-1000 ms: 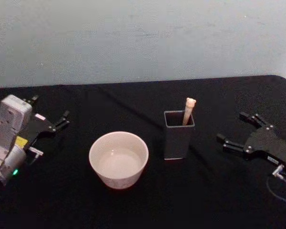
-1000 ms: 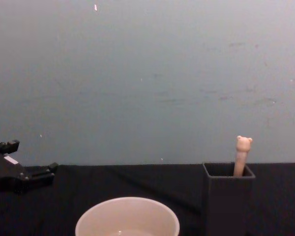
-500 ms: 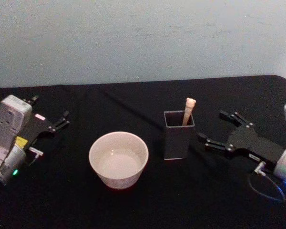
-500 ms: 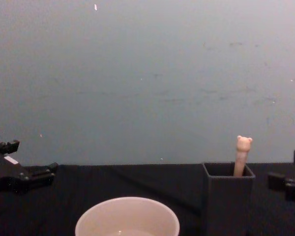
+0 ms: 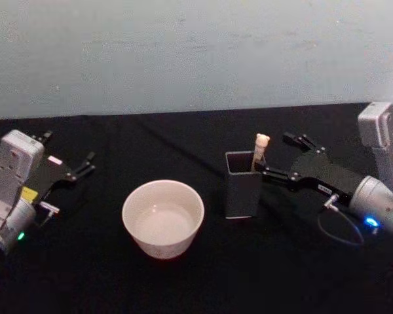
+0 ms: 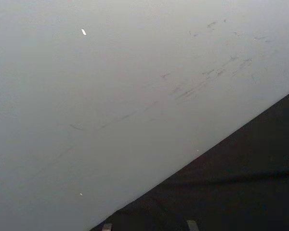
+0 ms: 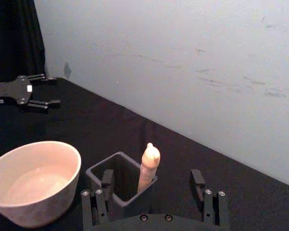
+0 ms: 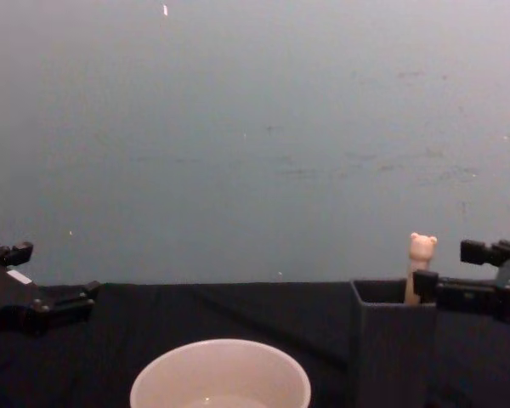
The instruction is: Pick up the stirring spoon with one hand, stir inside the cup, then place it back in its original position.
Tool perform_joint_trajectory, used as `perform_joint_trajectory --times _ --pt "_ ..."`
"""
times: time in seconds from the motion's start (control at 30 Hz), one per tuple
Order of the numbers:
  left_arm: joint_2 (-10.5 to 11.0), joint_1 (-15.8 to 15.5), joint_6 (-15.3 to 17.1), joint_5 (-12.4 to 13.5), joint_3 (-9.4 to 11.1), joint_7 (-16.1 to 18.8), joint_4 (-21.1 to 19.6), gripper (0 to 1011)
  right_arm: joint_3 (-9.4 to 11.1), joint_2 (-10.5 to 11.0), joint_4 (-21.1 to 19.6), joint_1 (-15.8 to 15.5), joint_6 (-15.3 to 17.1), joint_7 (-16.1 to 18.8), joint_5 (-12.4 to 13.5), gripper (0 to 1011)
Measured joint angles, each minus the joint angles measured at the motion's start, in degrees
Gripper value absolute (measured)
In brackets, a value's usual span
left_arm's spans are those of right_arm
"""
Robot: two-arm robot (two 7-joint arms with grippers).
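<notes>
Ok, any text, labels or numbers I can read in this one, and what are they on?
No text is legible anywhere.
Yellow label on the left arm: too small to read.
White sticker on the left hand: blurred, no characters made out.
The cup, dark holder and stirring spoon: no markings seen.

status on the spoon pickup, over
Right gripper open, just right of spoon, no contact. Spoon standing in holder. Left gripper open, parked left of cup. Nothing blocking.
</notes>
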Motion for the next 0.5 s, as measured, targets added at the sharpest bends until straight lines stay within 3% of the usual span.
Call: perform_joint_trajectory --times 0.5 --pt "0.00 0.00 0.00 0.00 0.00 0.00 0.00 1001 -1.07 -2.75 4.59 4.51 2.67 1.80 -0.08 1002"
